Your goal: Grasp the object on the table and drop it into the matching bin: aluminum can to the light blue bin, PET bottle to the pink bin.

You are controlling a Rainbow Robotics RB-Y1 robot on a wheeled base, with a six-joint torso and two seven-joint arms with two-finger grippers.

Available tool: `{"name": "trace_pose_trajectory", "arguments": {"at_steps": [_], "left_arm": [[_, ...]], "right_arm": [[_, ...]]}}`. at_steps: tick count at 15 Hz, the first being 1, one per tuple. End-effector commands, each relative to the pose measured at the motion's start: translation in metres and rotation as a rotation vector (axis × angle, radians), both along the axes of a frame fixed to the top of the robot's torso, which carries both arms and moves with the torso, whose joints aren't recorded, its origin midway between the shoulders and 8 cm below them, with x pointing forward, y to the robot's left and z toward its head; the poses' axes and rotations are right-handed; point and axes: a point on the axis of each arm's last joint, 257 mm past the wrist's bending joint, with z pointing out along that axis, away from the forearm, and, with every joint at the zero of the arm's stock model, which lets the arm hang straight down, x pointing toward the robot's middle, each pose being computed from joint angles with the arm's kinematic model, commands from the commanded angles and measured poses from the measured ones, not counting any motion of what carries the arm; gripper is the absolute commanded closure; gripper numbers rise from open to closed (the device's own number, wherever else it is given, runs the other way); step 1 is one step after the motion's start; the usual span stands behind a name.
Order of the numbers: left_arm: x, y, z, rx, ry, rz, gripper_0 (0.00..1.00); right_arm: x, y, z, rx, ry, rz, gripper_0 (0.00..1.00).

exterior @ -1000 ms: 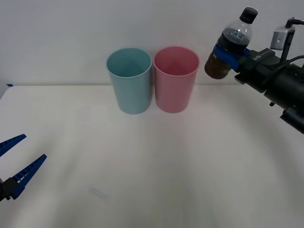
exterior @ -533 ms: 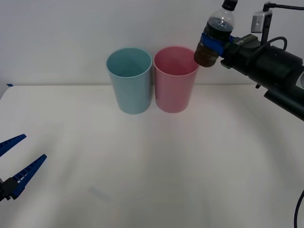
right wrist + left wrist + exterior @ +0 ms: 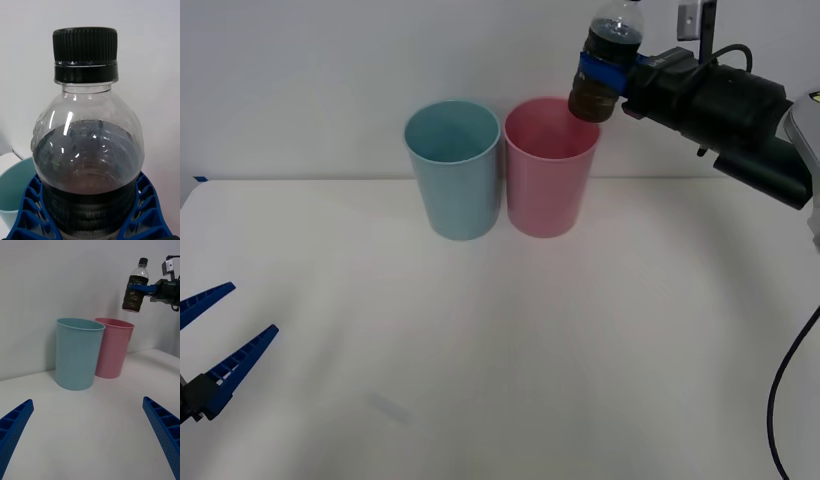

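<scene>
Right end effector (image 3: 608, 72), clamped on the small clear plastic bottle of dark brown liquid (image 3: 601, 62), has carried it leftward to the tall pink plastic bin's (image 3: 550, 168) rim; I judge release is near. Left end effector (image 3: 210, 345) waits wide over the white counter (image 3: 510, 340).

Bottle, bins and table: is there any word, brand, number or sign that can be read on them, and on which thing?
None can be read.
PET bottle, held in the right gripper: black cap and clear body, a label with print too faint to read.
Pink bin and light blue bin: plain walls.
Table: plain white, no text.
</scene>
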Motion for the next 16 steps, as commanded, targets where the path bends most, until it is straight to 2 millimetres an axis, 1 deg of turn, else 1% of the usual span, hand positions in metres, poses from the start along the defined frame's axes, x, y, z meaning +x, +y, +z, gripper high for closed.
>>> {"name": "trace_pose_trajectory", "arguments": {"at_steps": [1, 5, 6, 8, 10, 11, 12, 13, 14, 16], "left_arm": [[0.000, 0.000, 0.000, 0.000, 0.000, 0.000, 0.00], [0.000, 0.000, 0.000, 0.000, 0.000, 0.000, 0.00], [0.000, 0.000, 0.000, 0.000, 0.000, 0.000, 0.00], [0.000, 0.000, 0.000, 0.000, 0.000, 0.000, 0.00], [0.000, 0.000, 0.000, 0.000, 0.000, 0.000, 0.00], [0.000, 0.000, 0.000, 0.000, 0.000, 0.000, 0.00], [0.000, 0.000, 0.000, 0.000, 0.000, 0.000, 0.00], [0.000, 0.000, 0.000, 0.000, 0.000, 0.000, 0.00], [0.000, 0.000, 0.000, 0.000, 0.000, 0.000, 0.00], [0.000, 0.000, 0.000, 0.000, 0.000, 0.000, 0.00]], "right_arm": [[0.007, 0.015, -0.002, -0.012, 0.013, 0.019, 1.00], [0.012, 0.041, -0.005, -0.025, 0.018, 0.042, 1.00], [0.013, 0.044, -0.006, -0.025, 0.019, 0.044, 1.00], [0.012, 0.050, -0.005, -0.026, 0.014, 0.051, 1.00], [0.012, 0.050, -0.005, -0.027, 0.011, 0.049, 1.00], [0.012, 0.050, -0.005, -0.030, 0.007, 0.047, 0.95], [0.014, 0.049, -0.004, -0.030, 0.002, 0.040, 0.62], [0.014, 0.048, -0.004, -0.034, -0.003, 0.037, 0.17], [0.015, 0.047, -0.004, -0.035, -0.005, 0.033, 0.00], [0.016, 0.044, -0.007, -0.037, -0.006, 0.024, 0.00]]}}
